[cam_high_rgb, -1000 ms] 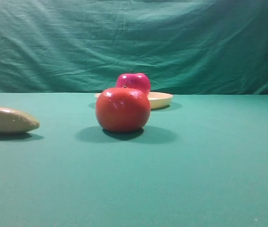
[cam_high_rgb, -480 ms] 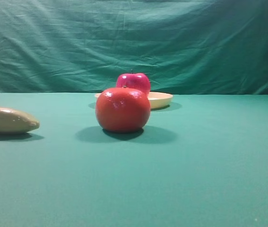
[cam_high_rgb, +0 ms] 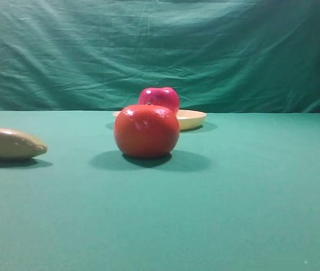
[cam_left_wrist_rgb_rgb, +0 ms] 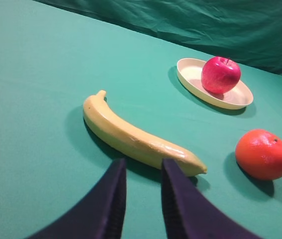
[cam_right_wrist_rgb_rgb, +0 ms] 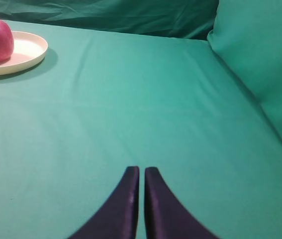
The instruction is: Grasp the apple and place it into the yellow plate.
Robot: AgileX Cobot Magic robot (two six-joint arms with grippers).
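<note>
Resting: apple in yellow plate, far ahead-left of clenched, empty right gripper | left gripper slightly parted, empty, banana just ahead

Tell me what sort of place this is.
Likely a robot test tabletop, not a kitchen: green cloth covers table and backdrop, with only an apple on a yellow plate, a banana and a red, tomato-like fruit.

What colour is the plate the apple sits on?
Pale yellow plate under the apple, clearest in the left wrist view.
</note>
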